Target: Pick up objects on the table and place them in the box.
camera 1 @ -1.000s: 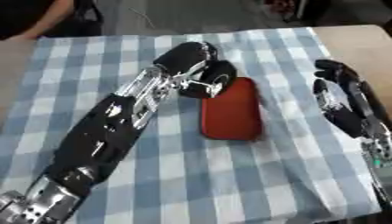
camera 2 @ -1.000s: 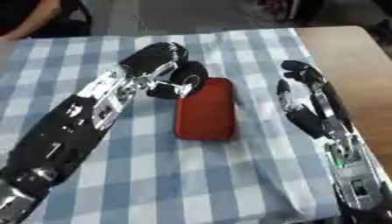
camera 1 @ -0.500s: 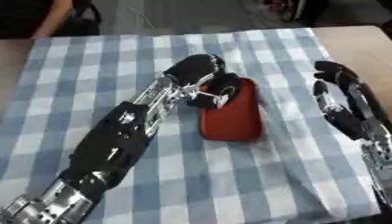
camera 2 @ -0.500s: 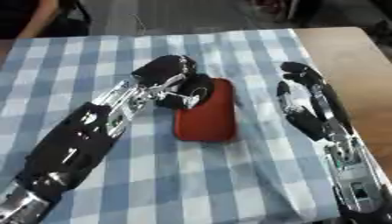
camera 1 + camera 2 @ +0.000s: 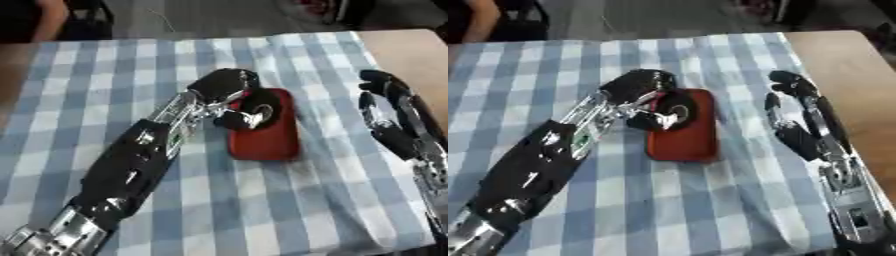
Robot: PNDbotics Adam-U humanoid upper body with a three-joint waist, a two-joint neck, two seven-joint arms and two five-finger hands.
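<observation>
Left hand (image 5: 238, 102) had slid further onto the red case (image 5: 264, 132) than a second ago, curled fingers now over its upper half, thumb side at the left edge. Whether they actually gripped it, couldn't tell; case looked flat on the cloth. Right hand (image 5: 798, 117) stayed put, fingers loosely curled and relaxed, holding nothing, well apart from the case on its right. One red case, lying lengthwise near the middle of the blue-and-white checked tablecloth (image 5: 105, 70). Bare wood table (image 5: 846, 65) showed past the cloth's right edge. Open cloth on all sides of the case: wide at the far end and near end, narrower strip between case and right hand. Two hands counted, one case.
</observation>
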